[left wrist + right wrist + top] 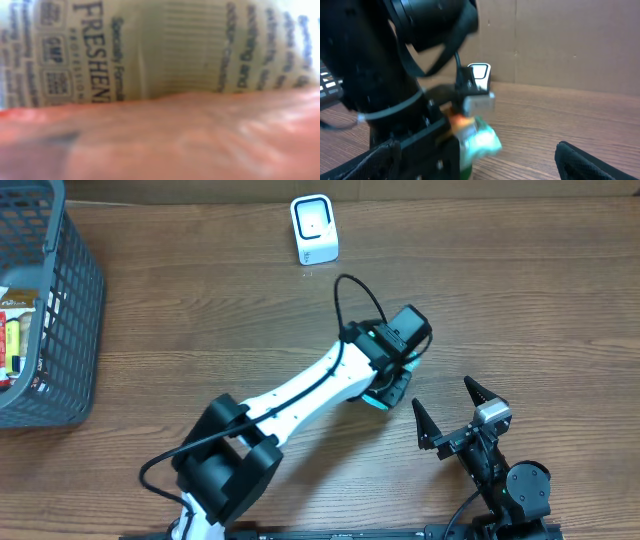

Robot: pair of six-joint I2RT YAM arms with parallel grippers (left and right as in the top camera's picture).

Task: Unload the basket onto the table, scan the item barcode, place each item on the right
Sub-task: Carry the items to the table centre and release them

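The item (385,395) is a teal and white packet held just above the table's middle, with my left gripper (397,375) shut on it from above. In the left wrist view the item's printed label (150,45) fills the upper frame, blurred, over an orange blur; I cannot make out a barcode. The white scanner (314,228) stands at the table's far edge, well apart from the item. My right gripper (456,412) rests open near the front right, nothing in it. In the right wrist view the item (482,139) hangs in front of the scanner (480,74).
A grey mesh basket (70,320) with several packaged goods stands at the left edge. A brown wall backs the table. The left arm's black cable (350,295) loops over the wood between the item and the scanner.
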